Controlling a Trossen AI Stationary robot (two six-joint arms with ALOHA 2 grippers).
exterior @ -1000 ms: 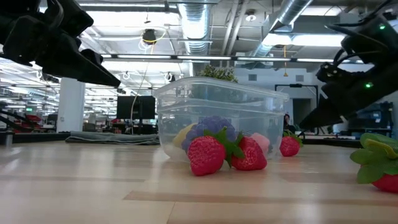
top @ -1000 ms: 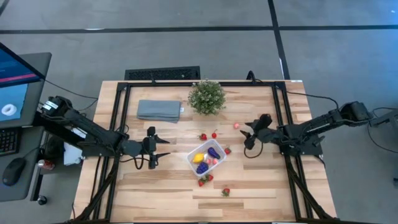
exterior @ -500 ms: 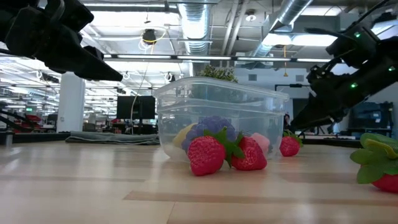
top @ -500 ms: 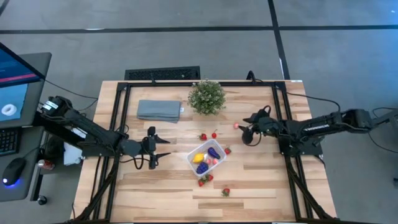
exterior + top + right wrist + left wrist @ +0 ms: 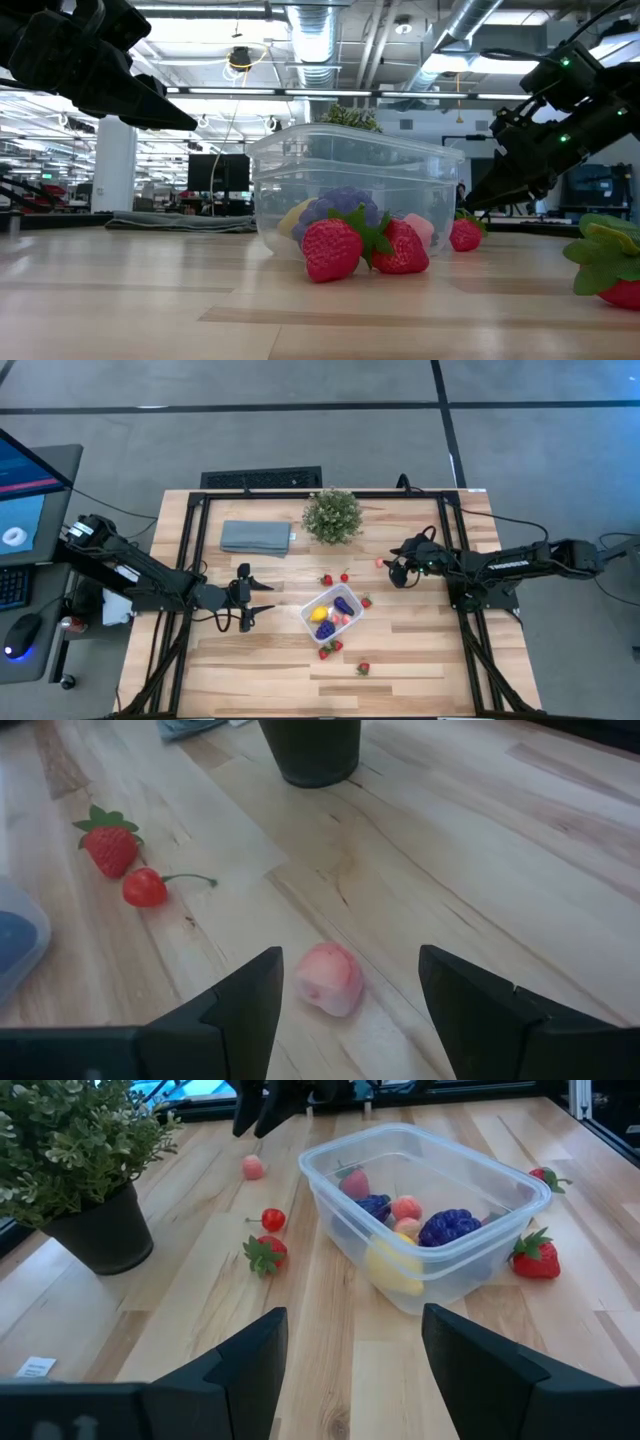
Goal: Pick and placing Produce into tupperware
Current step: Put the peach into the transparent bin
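The clear tupperware (image 5: 345, 622) stands mid-table with a yellow piece (image 5: 390, 1266), two purple pieces (image 5: 450, 1227), two pink ones and a strawberry inside. Loose produce lies around it: a strawberry (image 5: 326, 579), a cherry (image 5: 345, 576), a pink piece (image 5: 380, 562) and strawberries (image 5: 328, 649) nearer the front. My right gripper (image 5: 394, 568) hangs open just above and beside the pink piece (image 5: 330, 978), a finger on either side of it and clear of it. My left gripper (image 5: 264, 599) waits open left of the tupperware, holding nothing.
A potted plant (image 5: 332, 515) and a folded grey-blue cloth (image 5: 255, 537) sit at the far side. Black frame rails (image 5: 452, 550) run along the table's left and right edges. Bare wood lies between my left gripper and the tupperware.
My right gripper has swung toward the table's far edge and slightly left, rolling as it went, and has come over the pink piece, still open. The produce and the tupperware have kept their places.
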